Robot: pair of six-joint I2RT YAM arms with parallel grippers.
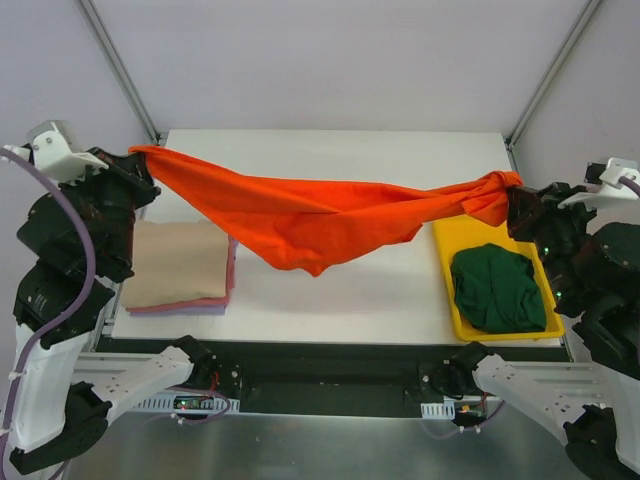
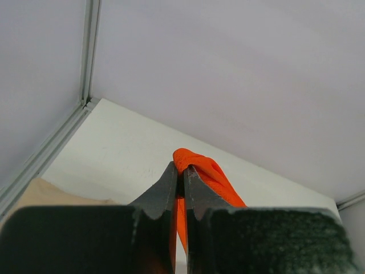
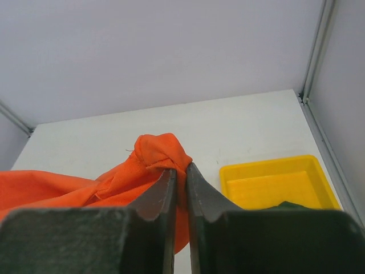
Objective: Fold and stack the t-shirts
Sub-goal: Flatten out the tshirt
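The orange-red t-shirt [image 1: 320,215] hangs stretched in the air between both grippers, sagging in the middle above the table. My left gripper [image 1: 140,160] is shut on its left end; the cloth [image 2: 205,171] shows pinched at the fingertips in the left wrist view. My right gripper [image 1: 512,190] is shut on its right end, a bunched knot of cloth [image 3: 159,154] in the right wrist view. The dark green t-shirt [image 1: 497,288] lies crumpled in the yellow tray [image 1: 448,240]. The folded tan t-shirt [image 1: 178,265] tops a stack over pink [image 1: 232,270] and lavender [image 1: 175,311] ones at the left.
The white table [image 1: 340,150] runs back to a grey wall. Metal frame posts [image 1: 120,65] rise at both back corners. The yellow tray also shows in the right wrist view [image 3: 274,180]. The arm bases and rail sit along the near edge.
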